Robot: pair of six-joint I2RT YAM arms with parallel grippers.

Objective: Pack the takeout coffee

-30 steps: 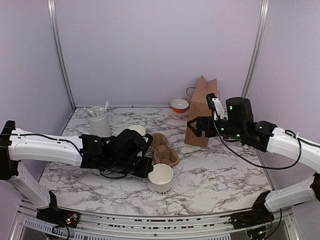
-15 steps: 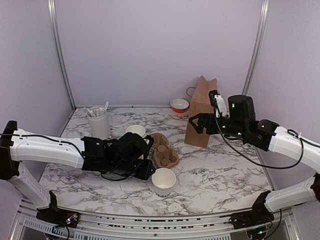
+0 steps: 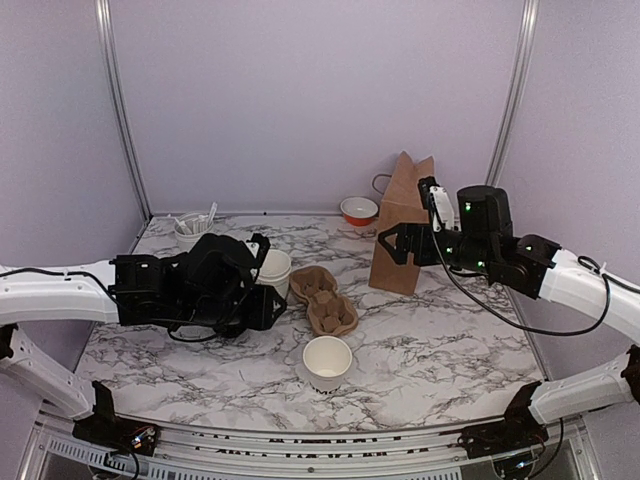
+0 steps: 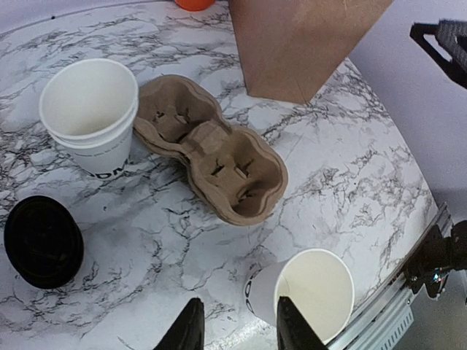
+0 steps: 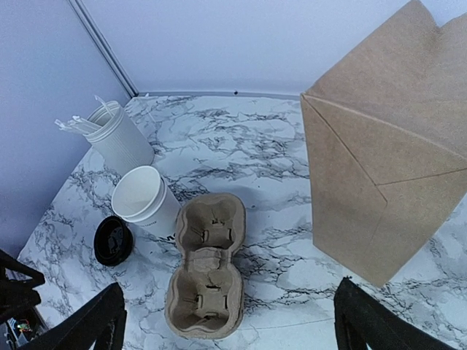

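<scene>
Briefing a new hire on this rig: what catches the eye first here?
The tall brown paper bag stands at the back right, the open right gripper just beside it. Mid-table, an empty cardboard cup carrier lies between stacked white cups and a lidless cup near the front edge. A black lid lies loose beside the stack, on no cup.

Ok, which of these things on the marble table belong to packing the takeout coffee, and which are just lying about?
Likely for the job:
single lidless white paper cup
black plastic lid
brown pulp two-cup carrier
brown paper bag

Likely just lying about:
stacked white paper cups
white ribbed utensil holder
orange bowl
</scene>
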